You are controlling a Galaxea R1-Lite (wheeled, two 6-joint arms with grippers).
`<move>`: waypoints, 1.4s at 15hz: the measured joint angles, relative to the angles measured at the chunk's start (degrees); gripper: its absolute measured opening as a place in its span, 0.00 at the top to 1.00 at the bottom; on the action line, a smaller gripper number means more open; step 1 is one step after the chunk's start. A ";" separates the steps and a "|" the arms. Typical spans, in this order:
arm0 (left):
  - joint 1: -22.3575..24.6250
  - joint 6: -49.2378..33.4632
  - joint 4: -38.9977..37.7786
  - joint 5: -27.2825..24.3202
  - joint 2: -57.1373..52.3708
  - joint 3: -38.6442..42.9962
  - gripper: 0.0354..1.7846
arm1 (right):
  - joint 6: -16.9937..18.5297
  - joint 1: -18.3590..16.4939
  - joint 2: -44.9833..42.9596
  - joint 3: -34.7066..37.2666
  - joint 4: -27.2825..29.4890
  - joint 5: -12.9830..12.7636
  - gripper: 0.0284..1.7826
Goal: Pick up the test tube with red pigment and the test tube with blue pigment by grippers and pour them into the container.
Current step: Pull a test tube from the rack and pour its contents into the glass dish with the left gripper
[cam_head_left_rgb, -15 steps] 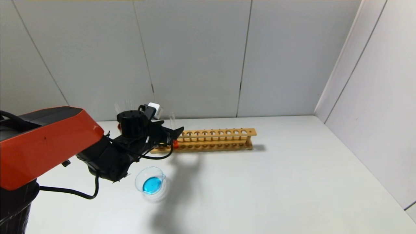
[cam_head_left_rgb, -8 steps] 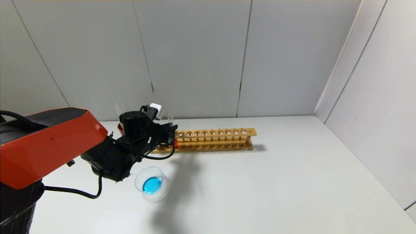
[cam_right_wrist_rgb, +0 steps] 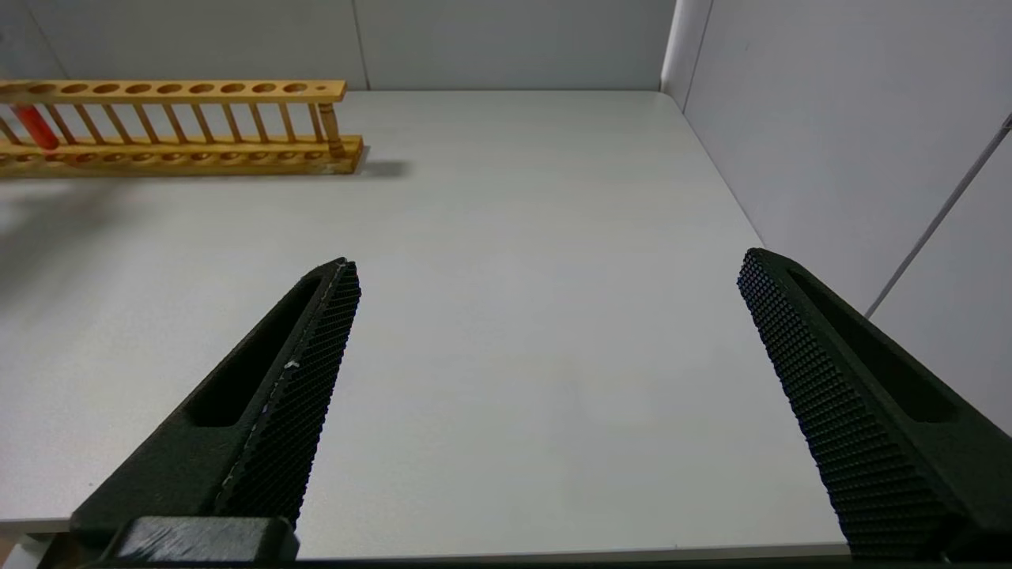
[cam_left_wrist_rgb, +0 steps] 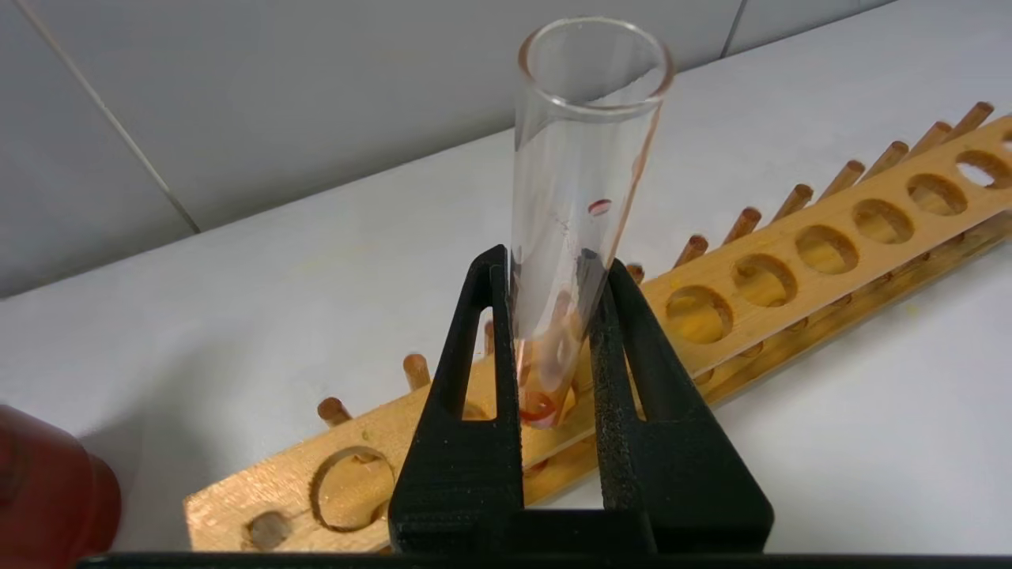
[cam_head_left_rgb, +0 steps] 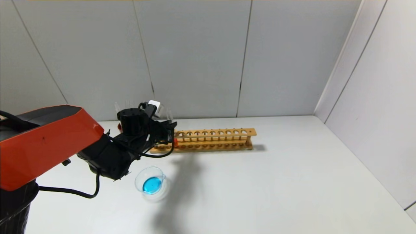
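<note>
My left gripper (cam_head_left_rgb: 169, 130) is shut on the test tube with red pigment (cam_head_left_rgb: 168, 114) at the left end of the wooden rack (cam_head_left_rgb: 214, 139). In the left wrist view both fingers (cam_left_wrist_rgb: 490, 332) press the clear tube (cam_left_wrist_rgb: 585, 142), which leans a little. Its orange-red tip (cam_left_wrist_rgb: 538, 405) sits in a rack hole. The container (cam_head_left_rgb: 150, 182), a low glass dish holding blue liquid, stands on the table in front of the arm. No teal-tipped tube shows. My right gripper (cam_right_wrist_rgb: 545, 265) is open and empty, well above the table's near right part.
The rack (cam_left_wrist_rgb: 798, 261) has several empty holes to the right of the held tube. A dark red cup (cam_left_wrist_rgb: 47, 482) stands by its left end, with clear tubes (cam_head_left_rgb: 130, 104) showing behind my arm. Walls close the back and right.
My left gripper has drawn in around the red-tipped tube and shifted slightly left; the tube's top has leaned left with it. The dish and rack have not moved.
</note>
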 joint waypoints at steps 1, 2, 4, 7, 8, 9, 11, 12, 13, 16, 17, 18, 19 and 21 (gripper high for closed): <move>0.00 0.33 0.69 -0.02 -0.76 -0.35 0.85 | 0.00 0.00 0.00 0.00 0.00 -0.01 0.02; 0.05 0.66 2.06 -0.02 -1.88 -0.80 0.85 | 0.00 0.00 0.00 0.00 0.00 -0.01 0.02; 0.11 1.13 5.07 -0.04 -4.36 -1.95 0.85 | 0.00 0.00 0.00 0.00 0.00 0.00 0.02; 0.30 4.19 9.01 -0.13 -8.98 -3.36 0.85 | 0.00 0.00 0.00 0.00 -0.01 0.00 0.02; 0.39 5.12 10.17 -0.24 -10.68 -3.61 0.85 | 0.00 0.00 0.00 0.00 0.00 -0.01 0.02; 0.35 6.07 11.57 -0.33 -12.30 -3.94 0.85 | 0.00 0.00 0.00 0.00 -0.01 0.00 0.02; 0.59 9.31 15.02 -0.30 -15.21 -5.01 0.85 | 0.02 0.00 0.00 0.00 -0.01 -0.01 0.02; 1.11 11.45 16.24 -0.28 -16.35 -5.42 0.85 | 0.00 0.00 0.00 0.00 -0.01 -0.01 0.02; 1.85 13.70 17.48 -0.26 -17.46 -5.71 0.85 | 0.00 0.00 0.00 0.00 0.00 -0.01 0.02; 3.41 19.26 22.47 -0.30 -21.76 -6.56 0.85 | 0.00 0.00 0.00 0.00 -0.01 -0.01 0.02; 3.80 20.04 24.33 -0.30 -23.43 -6.86 0.85 | 0.00 0.00 0.00 0.00 -0.01 -0.01 0.02; 4.11 20.32 26.30 -0.33 -25.17 -7.11 0.85 | 0.00 0.00 0.00 0.00 -0.01 0.00 0.02; 4.27 20.43 28.04 -0.33 -26.94 -7.25 0.85 | 0.00 0.00 0.00 0.00 -0.01 0.00 0.02; 4.63 20.50 30.89 -0.41 -30.42 -7.39 0.85 | 0.00 0.00 0.00 0.00 0.00 0.00 0.02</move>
